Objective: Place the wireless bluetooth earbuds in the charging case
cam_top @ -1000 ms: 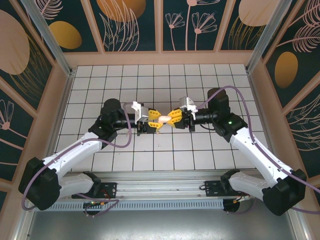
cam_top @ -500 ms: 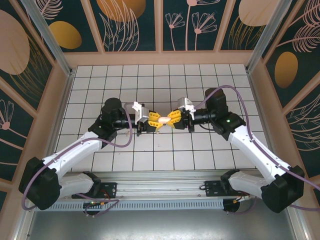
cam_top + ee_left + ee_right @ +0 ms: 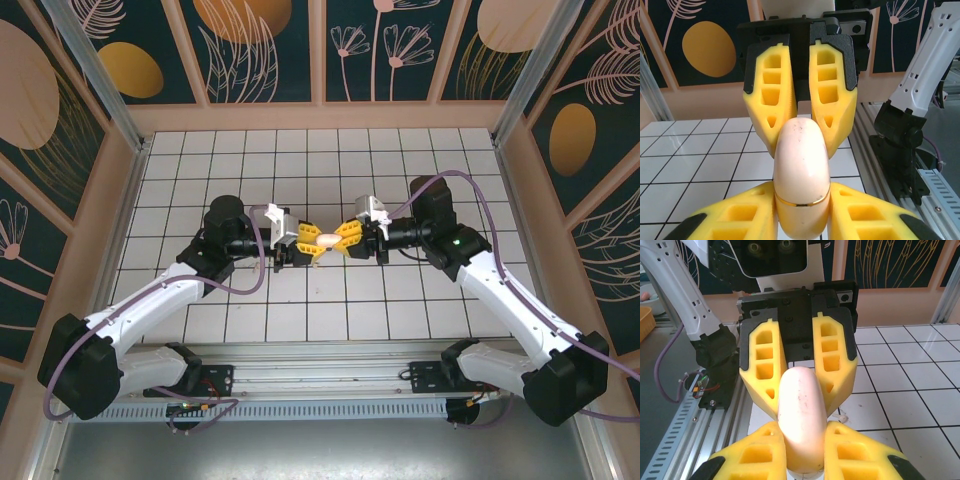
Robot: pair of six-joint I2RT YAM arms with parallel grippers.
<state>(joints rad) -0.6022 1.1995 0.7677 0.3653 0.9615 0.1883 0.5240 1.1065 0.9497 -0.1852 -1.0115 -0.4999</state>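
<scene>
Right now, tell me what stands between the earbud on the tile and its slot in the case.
The charging case itself looks shut, its gold seam closed, so nothing can enter yet. The left fingers and right fingers both clamp it above the tiled floor; the small whitish earbud lies below, apart from it.

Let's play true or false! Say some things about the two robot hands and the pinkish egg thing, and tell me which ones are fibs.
1. The left gripper and the right gripper both clasp the charging case. True.
2. The charging case lies flat on the table. False: it is held up above the tiles, between the two grippers.
3. The fingers are blue. False: they are yellow.
4. The table has white tiles with dark lines. True.
</scene>
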